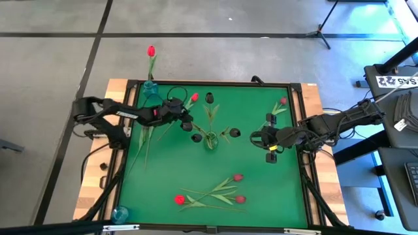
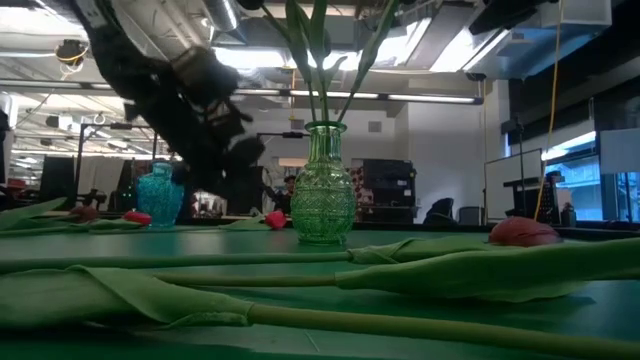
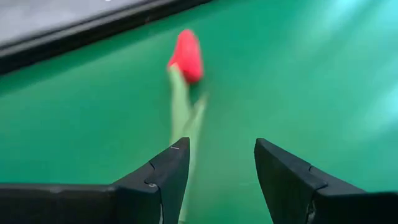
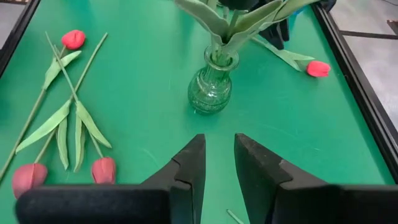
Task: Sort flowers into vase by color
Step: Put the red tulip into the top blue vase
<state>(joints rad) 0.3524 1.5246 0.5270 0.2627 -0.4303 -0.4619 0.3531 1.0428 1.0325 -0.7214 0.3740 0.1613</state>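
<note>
A red tulip (image 3: 186, 56) lies on the green mat near the far left, and its stem (image 3: 180, 115) runs back toward my left gripper (image 3: 221, 155). That gripper (image 1: 184, 116) hovers open over the stem, fingers on either side of it and touching nothing. A clear green vase (image 1: 210, 140) at mid-table holds dark-headed flowers (image 1: 209, 98). A blue vase (image 1: 151, 88) at the far left holds one red tulip (image 1: 151, 51). My right gripper (image 4: 217, 162) waits right of the green vase (image 4: 211, 87), narrowly open and empty.
Three red tulips (image 1: 219, 190) lie crossed near the near edge, and another (image 1: 282, 101) lies at the far right. A second blue vase (image 1: 120, 213) stands at the near left corner. A black frame (image 1: 215, 83) borders the mat.
</note>
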